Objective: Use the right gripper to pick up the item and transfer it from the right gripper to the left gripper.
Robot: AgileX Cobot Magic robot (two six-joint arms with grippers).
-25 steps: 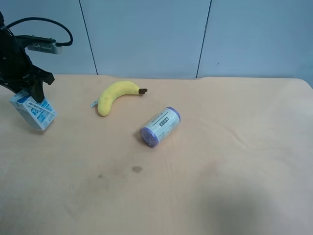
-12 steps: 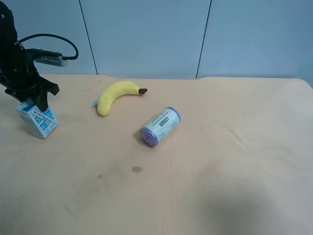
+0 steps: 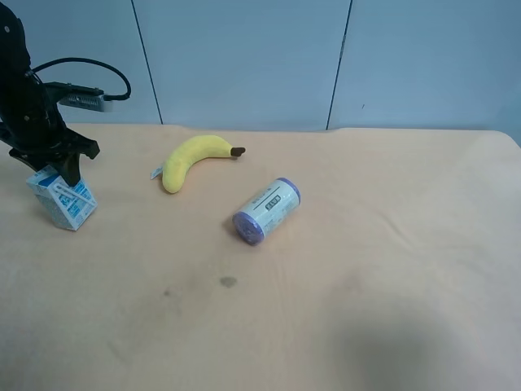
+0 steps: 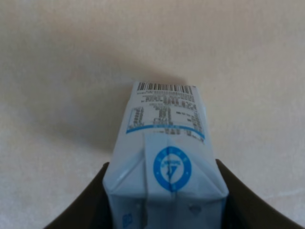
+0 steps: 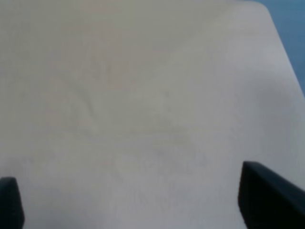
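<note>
In the left wrist view the left gripper [image 4: 164, 210] is clamped on the milk carton [image 4: 164, 157], fingers pressed to both its sides. The right gripper [image 5: 128, 200] stands spread wide over bare table [image 5: 143, 95]. In the exterior high view, the carton [image 3: 62, 198] sits at far left; centre, a purple can [image 3: 266, 211], then a banana [image 3: 194, 158] behind.

We are seeing a pale beige table [image 3: 366, 269] carrying a yellow banana [image 3: 189, 160] with a dark brown stem tip. Beside the banana, a purple-lidded can [image 3: 266, 211] is showing a white label. The carton [image 4: 164, 157] is showing white with blue markings, a blue circle and a black barcode, between black fingers [image 4: 83, 207].
</note>
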